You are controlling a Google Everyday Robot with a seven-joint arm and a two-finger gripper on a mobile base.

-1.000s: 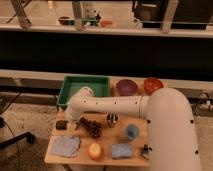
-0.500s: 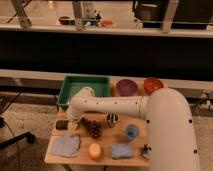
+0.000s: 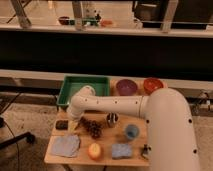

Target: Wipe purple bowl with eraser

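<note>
The tool is hovering at the eraser's 3 o'clock, hard to make out; released or clenched cannot be told. The purple bowl is sitting toward 1 o'clock.

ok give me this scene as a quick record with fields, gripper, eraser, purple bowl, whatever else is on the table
gripper: low over the table's left side, just right of the eraser
eraser: small dark flat rectangular eraser, lying on the wooden table near its left edge
bowl: dull purple round bowl, upright at the back, between the green plastic tray and the orange-red round bowl
front row: blue-grey cloth, blue sponge
stage: eraser not lifted, bowl not yet wiped
</note>
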